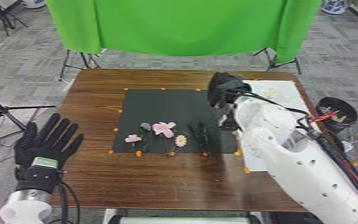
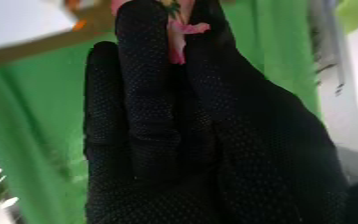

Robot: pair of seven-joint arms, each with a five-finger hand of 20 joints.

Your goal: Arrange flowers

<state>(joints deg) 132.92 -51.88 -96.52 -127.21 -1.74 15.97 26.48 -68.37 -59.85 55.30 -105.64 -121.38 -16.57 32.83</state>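
- Pink flower point(image 2: 176, 44), the piece I have in my grasp: its petals and a touch of green are pinched between the fingers of my right hand point(image 1: 224, 92).
- I have that hand above the far right part of the black mat point(image 1: 158, 107), near the white sheet point(image 1: 256, 162) on the table point(image 1: 140, 185). How high I am over the surface, I cannot tell.
- My left hand point(image 1: 42, 150) has its fingers straight and a little spread. It is at the left edge of the table, well apart from the blooms.
- On the near half of the mat I have a loose cluster of flowers lying flat. A larger pale pink bloom point(image 1: 163, 129) sits in the middle of it.
- Just left of that is a bluish bloom point(image 1: 145, 127), and nearer to me, farther left, a small pink bloom point(image 1: 133, 138).
- To the right and nearer to me is a cream bloom with a yellow centre point(image 1: 181, 141).
- Right of these, dark leafy stems point(image 1: 203, 132) lie on the mat, hard to pick out against it.
- Small orange marks sit around the borders of mat and sheet.
- Beside the table on my right is a dark bin point(image 1: 337, 107); beyond the far edge hangs a green cloth point(image 1: 175, 25).
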